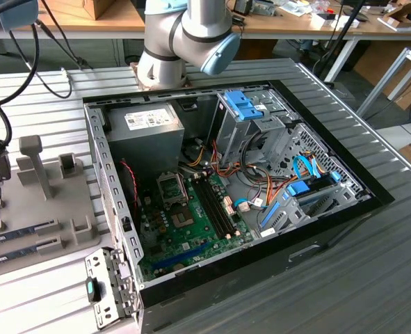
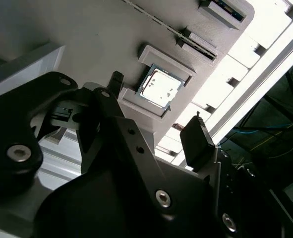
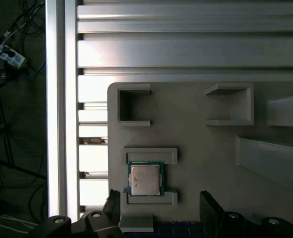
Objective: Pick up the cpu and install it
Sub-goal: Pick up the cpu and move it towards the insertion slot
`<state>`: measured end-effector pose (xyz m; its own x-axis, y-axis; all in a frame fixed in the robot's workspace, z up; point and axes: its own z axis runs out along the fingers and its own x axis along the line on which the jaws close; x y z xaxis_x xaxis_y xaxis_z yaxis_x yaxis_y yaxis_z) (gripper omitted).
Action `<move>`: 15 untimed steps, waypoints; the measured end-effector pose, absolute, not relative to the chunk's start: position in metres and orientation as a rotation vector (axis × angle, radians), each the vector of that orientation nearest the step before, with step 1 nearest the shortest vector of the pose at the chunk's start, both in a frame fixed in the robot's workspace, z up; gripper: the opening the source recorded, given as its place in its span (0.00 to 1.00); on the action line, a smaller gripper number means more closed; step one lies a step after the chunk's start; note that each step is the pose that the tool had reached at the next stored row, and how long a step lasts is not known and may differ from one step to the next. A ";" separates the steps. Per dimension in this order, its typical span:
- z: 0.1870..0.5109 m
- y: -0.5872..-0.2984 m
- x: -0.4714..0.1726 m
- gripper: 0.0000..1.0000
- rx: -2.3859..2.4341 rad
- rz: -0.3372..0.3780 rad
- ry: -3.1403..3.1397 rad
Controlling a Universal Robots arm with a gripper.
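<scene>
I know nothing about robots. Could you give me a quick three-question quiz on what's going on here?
1. True or false: the gripper is holding the cpu.
2. Where does the cpu lie? A) in a recess of the grey tray; B) in a person's hand; C) clamped between the gripper's fingers.
3. Fill in: the gripper's fingers stand ____ (open or shut).

Key: 1 false; 2 A; 3 open.

Black tool spread wide; cpu rests in holder
</scene>
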<state>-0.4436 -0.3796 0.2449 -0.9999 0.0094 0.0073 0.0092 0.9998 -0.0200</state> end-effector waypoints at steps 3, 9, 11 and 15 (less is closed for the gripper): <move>0.244 -0.380 -0.444 0.73 -0.015 0.031 -3.134; 0.238 -0.380 -0.445 0.73 -0.015 0.031 -3.134; 0.236 -0.380 -0.446 0.73 -0.015 0.030 -3.134; 0.233 -0.380 -0.446 0.73 -0.015 0.030 -3.134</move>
